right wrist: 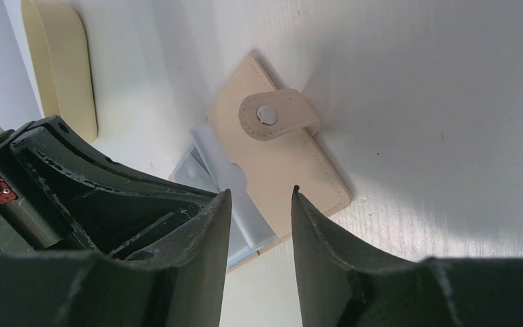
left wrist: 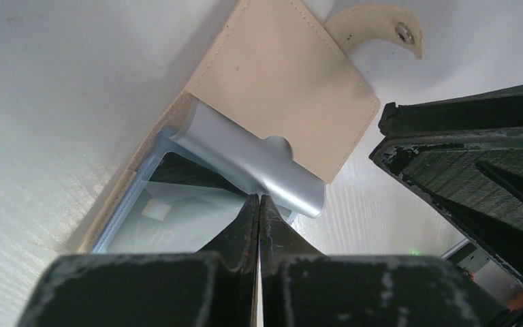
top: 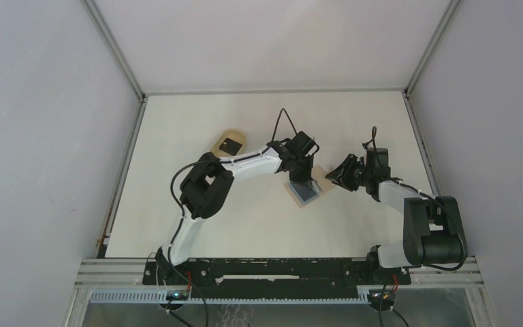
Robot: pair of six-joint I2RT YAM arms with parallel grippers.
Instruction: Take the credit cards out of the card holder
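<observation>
**Plastic sleeves lie on the open holder's lower-left half, with the left gripper at their edge**

In the overhead view, one oval tan tray [right wrist: 58,61] sits furthest left, up and left of centre and well apart from the action.

Next comes the left gripper [left wrist: 259,208]. Its fingers are pressed together with no gap, and the tips rest at the edge of the holder's plastic sleeves. Whether a sleeve edge is pinched between them cannot be told.

The light blue plastic sleeves lie on the lower-left half of the one open tan card holder [left wrist: 286,82], which lies flat near the middle of the table. Cover and sleeves together run on a diagonal from lower left to upper right. The snap tab [left wrist: 381,24] hangs free at the tan end.

Just right of that end is the right gripper [right wrist: 259,211]. Its fingers stand partway apart with nothing clamped between them, and they point at the holder's body.

The pull probably has to follow that diagonal toward the lower left. The left arm is nearer the sleeves. The right arm is nearer the holder and looks placed to pin it.

There is one holder, one tray and two grippers. At least two blue layers show, but the exact number of cards cannot be told.
</observation>
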